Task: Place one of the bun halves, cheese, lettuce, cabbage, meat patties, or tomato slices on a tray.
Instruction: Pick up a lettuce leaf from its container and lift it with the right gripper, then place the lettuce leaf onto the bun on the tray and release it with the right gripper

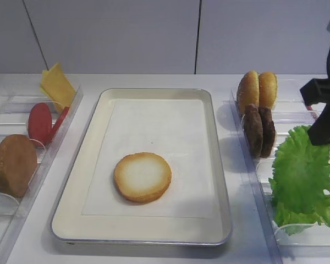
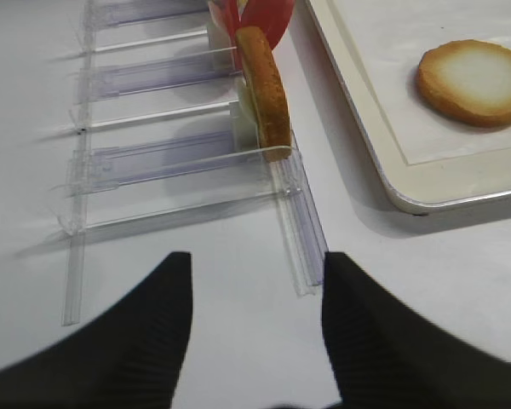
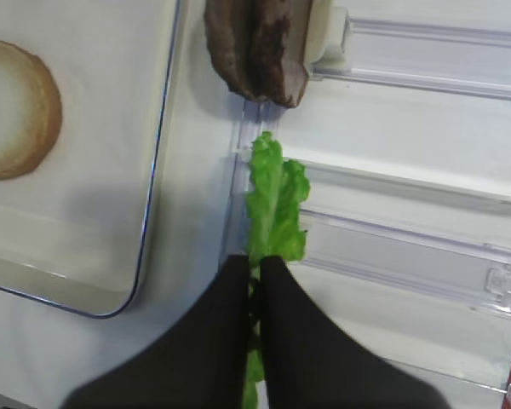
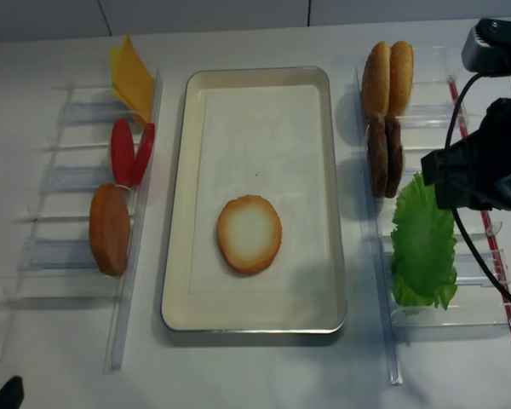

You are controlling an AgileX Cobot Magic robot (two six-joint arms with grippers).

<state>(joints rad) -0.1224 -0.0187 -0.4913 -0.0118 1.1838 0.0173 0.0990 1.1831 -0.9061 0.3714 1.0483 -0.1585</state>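
The right gripper (image 3: 254, 277) has its two black fingers pressed together on the upper edge of the lettuce (image 3: 274, 198), pinching the frilly green leaf edge-on between them. Seen from the high view, the leaf (image 1: 302, 176) stands upright in the right clear plastic rack (image 1: 297, 234), with the black gripper at its top right corner. Just behind the lettuce in the same rack stand the two meat patties (image 1: 259, 130), side by side on edge, and behind those a pair of bun halves (image 1: 257, 90), also on edge.

The tray (image 1: 77, 220) lies in the middle of the table, between the two racks. On its white paper liner (image 1: 154, 121) rests one bun half (image 1: 142, 176), cut face up, pale in the centre with a browned rim, towards the near end of the tray.

The left gripper (image 2: 255, 298) hangs low over the white table (image 2: 204, 256) near the front of the left rack (image 2: 294, 230), its fingers spread well apart and holding nothing. In that rack stand another bun half (image 1: 14, 165), then the red tomato slices (image 1: 43, 123), and at the far end the yellow cheese (image 1: 57, 85).
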